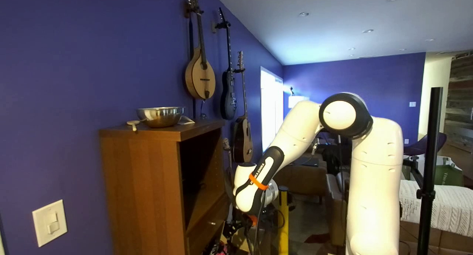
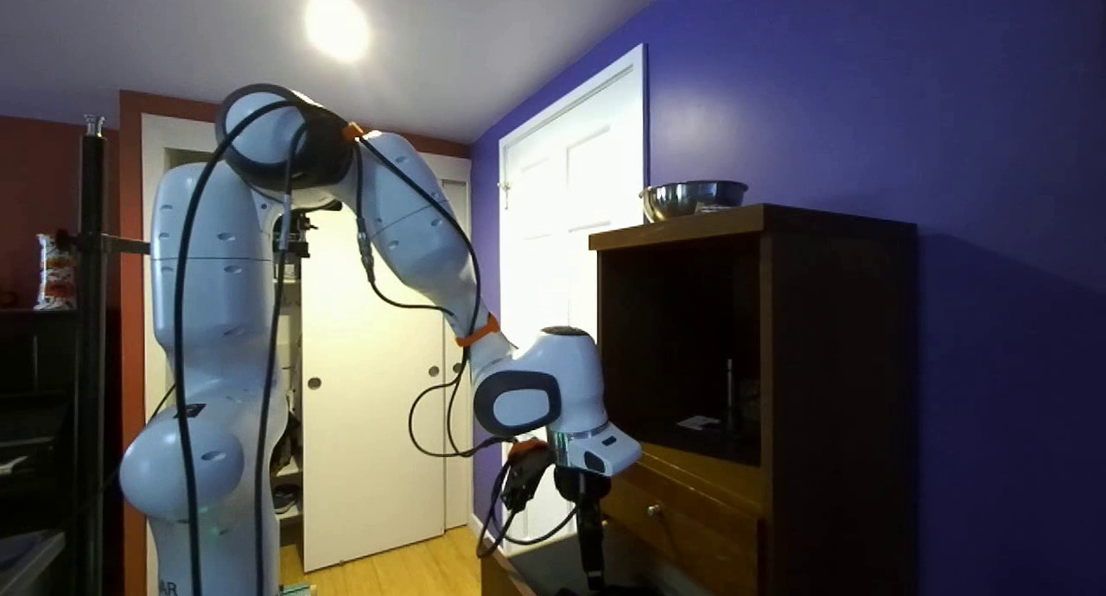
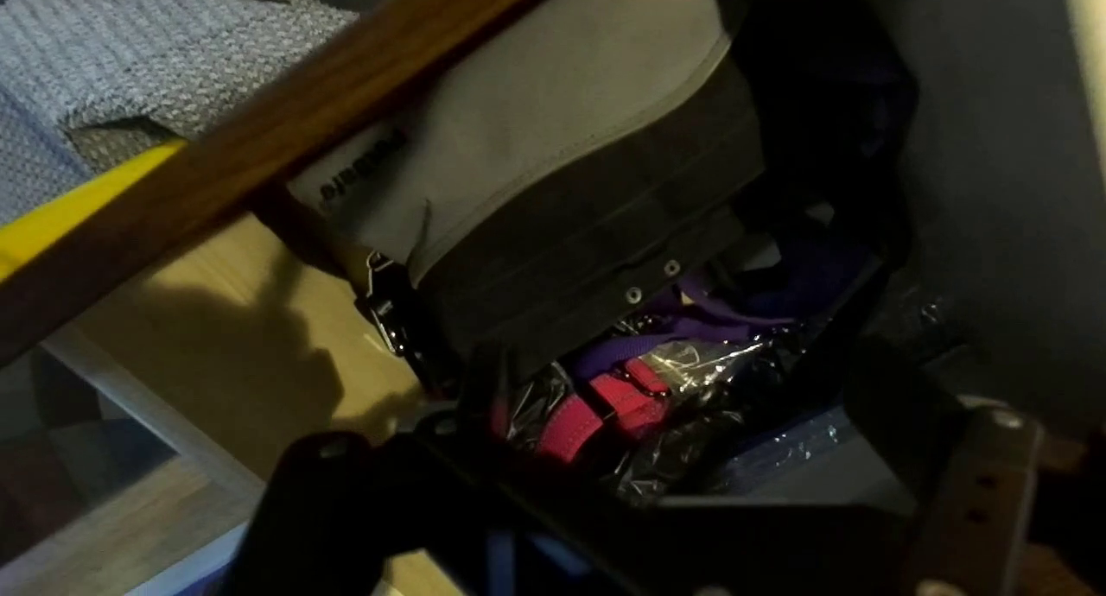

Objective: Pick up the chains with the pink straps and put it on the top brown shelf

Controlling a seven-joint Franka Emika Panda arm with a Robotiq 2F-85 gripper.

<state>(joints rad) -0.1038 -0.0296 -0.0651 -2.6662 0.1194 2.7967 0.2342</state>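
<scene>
The pink-red straps [image 3: 605, 406] lie folded among clear plastic and purple straps inside an open drawer in the wrist view. Little dark chain can be made out there. A pink patch [image 1: 223, 248] also shows at the bottom edge in an exterior view. My gripper [image 3: 687, 389] points down into the drawer with its fingers spread and the pink strap between them, nearer the left finger. Touch cannot be told. In an exterior view the gripper [image 2: 593, 570] is low before the cabinet. The top brown shelf [image 1: 203, 208] is inside the cabinet, above a closed drawer; it shows too [image 2: 696, 468].
A brown drawer front edge [image 3: 259, 129] runs beside the gripper. A grey-beige pouch [image 3: 553, 121], purple straps [image 3: 622, 350] and dark cloth fill the drawer. A metal bowl [image 1: 162, 116] stands on the cabinet top [image 2: 683, 229]. White paper [image 2: 698, 422] lies on the shelf.
</scene>
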